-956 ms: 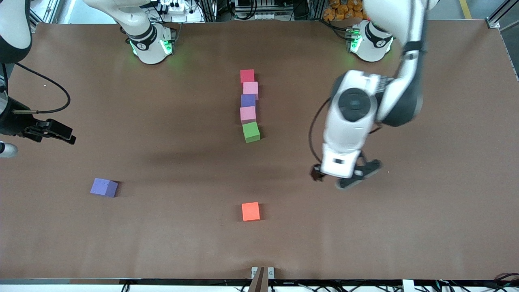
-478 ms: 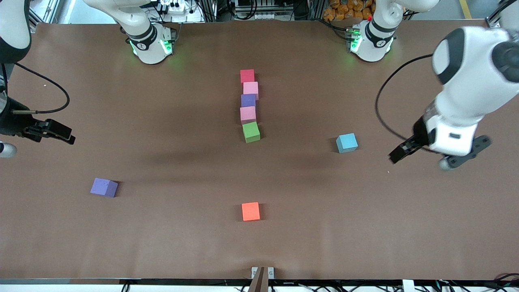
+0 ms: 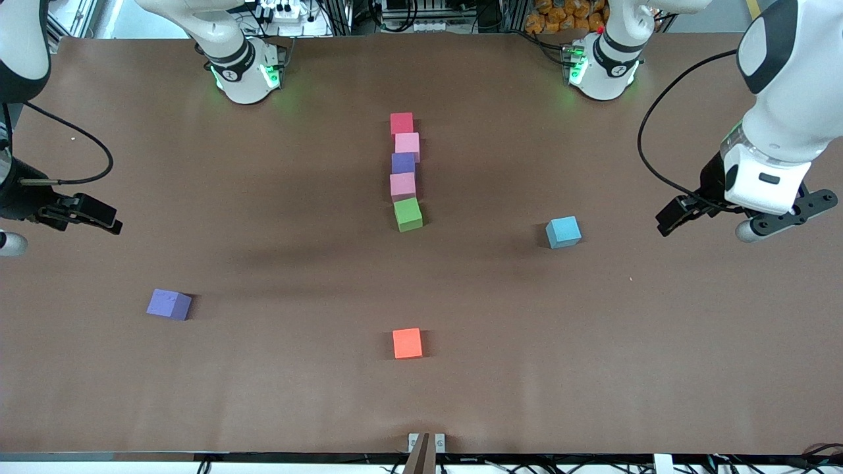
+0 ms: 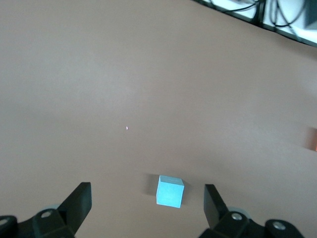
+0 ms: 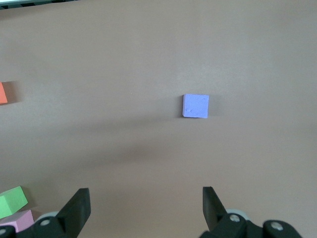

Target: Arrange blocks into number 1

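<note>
Five blocks lie in one line in the middle of the table, running toward the front camera: red, pink, purple, pink, green. The green block and a pink one show at the edge of the right wrist view. My left gripper hangs open and empty over the left arm's end of the table. My right gripper waits open and empty over the right arm's end.
A light-blue cube lies between the line and my left gripper. A loose purple cube and an orange cube lie nearer the front camera. Cables hang from both arms.
My left arm has swung away from the table's middle toward its own end, uncovering the light-blue cube. The blocks and the right arm have not moved.
</note>
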`<state>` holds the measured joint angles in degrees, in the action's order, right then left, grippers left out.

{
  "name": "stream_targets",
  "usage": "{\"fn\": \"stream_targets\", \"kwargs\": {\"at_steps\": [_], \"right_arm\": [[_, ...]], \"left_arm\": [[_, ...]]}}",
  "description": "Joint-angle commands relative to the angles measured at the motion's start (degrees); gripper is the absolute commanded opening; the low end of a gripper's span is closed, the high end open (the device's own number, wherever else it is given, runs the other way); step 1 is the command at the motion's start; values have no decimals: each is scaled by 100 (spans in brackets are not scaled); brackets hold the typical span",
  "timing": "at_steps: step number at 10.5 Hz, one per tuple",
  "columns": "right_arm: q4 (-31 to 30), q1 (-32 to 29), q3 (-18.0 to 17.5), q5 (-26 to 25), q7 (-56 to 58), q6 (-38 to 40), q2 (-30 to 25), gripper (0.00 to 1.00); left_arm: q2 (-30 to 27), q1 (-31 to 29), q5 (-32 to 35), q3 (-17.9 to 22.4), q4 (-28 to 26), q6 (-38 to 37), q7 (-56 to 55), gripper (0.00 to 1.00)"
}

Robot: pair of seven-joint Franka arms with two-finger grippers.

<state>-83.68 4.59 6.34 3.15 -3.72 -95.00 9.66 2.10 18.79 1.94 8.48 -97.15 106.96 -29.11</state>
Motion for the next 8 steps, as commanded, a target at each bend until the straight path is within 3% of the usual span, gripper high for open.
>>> {"fn": "stream_targets", "kwargs": {"at_steps": [1,3,8], "right_arm": [[106,-99,-72,10,3,70,44,100],[106,-99,-72,10,3,70,44,100],[106,-81,-63,-8,29,61,44,100]], "left_arm": [[-209,-437,122,-504,459,-840,640,100],[-176,-900,-157,-706,949,-1273,1667,100],[-131,-1237,-185,-953,1497,-2257,2260,100]]}}
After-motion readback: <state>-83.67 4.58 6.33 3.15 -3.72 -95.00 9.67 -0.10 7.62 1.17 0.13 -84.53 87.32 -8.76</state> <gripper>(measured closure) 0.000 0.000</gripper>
